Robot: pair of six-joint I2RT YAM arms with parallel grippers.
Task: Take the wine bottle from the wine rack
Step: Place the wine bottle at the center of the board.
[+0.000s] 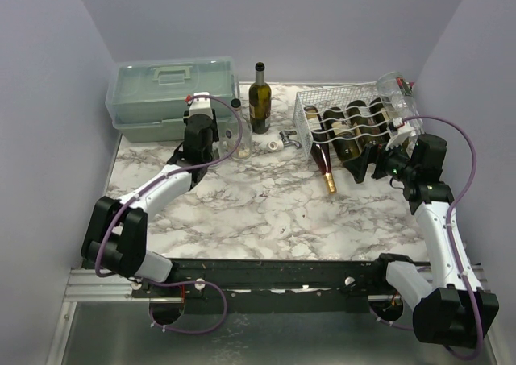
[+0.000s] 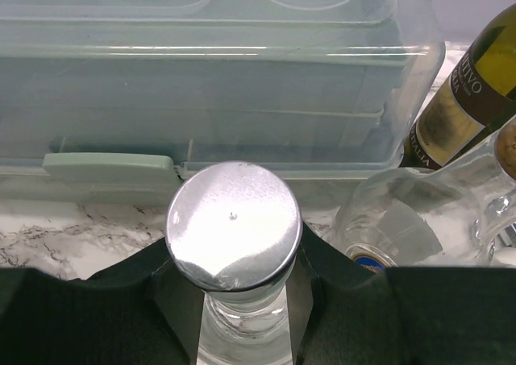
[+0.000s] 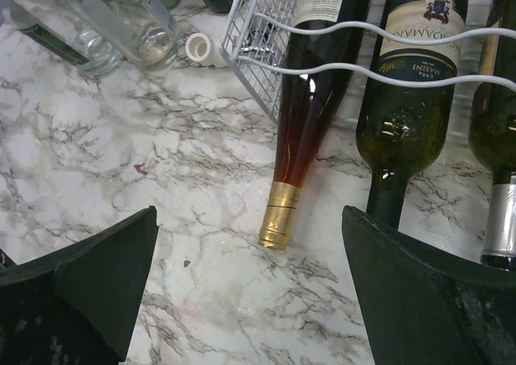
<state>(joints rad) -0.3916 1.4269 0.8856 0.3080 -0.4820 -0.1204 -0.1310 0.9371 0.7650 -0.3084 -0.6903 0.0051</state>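
Note:
The white wire wine rack (image 1: 303, 114) stands at the back right with several bottles lying in its wavy cradles. An amber wine bottle (image 1: 323, 162) with a gold capsule (image 3: 280, 217) pokes out of its front left corner, neck resting on the marble. My right gripper (image 1: 369, 169) hovers wide open just in front of the rack (image 3: 251, 28), its jaws well above and to the right of that neck's tip, not touching it. Dark green bottles (image 3: 411, 99) lie to its right. My left gripper (image 2: 238, 300) is shut on the neck of a clear silver-capped bottle (image 2: 234, 224) near the toolbox.
A pale green toolbox (image 1: 169, 95) fills the back left. A dark wine bottle (image 1: 259, 99) stands beside it, with a clear bottle (image 1: 239, 135) and small white bits (image 1: 278, 144) nearby. Another clear bottle (image 1: 397, 91) lies on the rack's far right top.

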